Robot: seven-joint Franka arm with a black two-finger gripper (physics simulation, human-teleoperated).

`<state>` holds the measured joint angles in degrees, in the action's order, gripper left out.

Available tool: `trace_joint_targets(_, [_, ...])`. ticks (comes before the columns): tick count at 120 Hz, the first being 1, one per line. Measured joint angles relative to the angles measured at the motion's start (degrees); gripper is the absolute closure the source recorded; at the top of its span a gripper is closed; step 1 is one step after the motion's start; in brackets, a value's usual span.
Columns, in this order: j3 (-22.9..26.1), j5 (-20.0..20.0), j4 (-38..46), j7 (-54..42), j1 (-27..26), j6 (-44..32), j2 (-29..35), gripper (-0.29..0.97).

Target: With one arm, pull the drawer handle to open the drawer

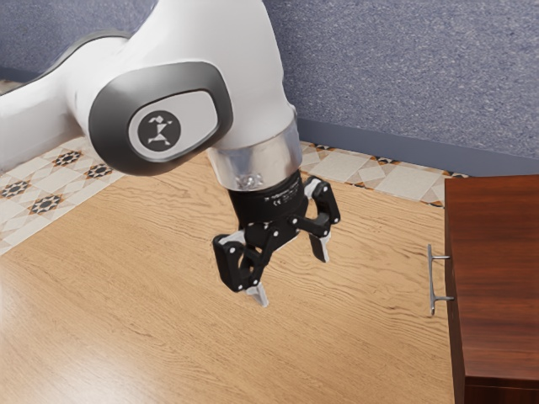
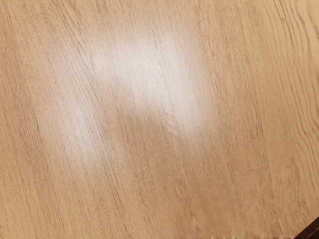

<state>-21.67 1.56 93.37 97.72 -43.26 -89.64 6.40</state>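
A dark reddish-brown drawer cabinet (image 1: 497, 286) stands on the light wooden table (image 1: 126, 320) at the exterior view's right. A thin silver bar handle (image 1: 434, 279) juts from its front face, standing upright. My black gripper (image 1: 290, 271) hangs above the table's middle, well to the left of the handle, pointing down. Its fingers are spread apart with nothing between them. In the wrist view the wood grain of the table (image 2: 149, 124) lies beneath my hand, with a dark corner of the cabinet (image 2: 311, 231) at the edge.
A patterned tile floor (image 1: 50, 181) lies beyond the table's far edge, below a grey-blue wall (image 1: 404, 67). Bare table surface stretches between the gripper and the cabinet.
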Motion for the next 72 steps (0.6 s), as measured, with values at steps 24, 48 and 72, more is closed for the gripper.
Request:
trace_joint_targets(24, [-0.2,-0.6,-0.6,-2.5,0.4,-4.7,-4.6,0.0])
trace_joint_targets(48, [-0.1,-0.5,0.6,-5.3,-0.8,-9.9,-4.8,0.0])
trace_joint_targets(72, [-0.2,-0.9,0.7,-14.6,-0.7,-13.1,-5.6,0.0])
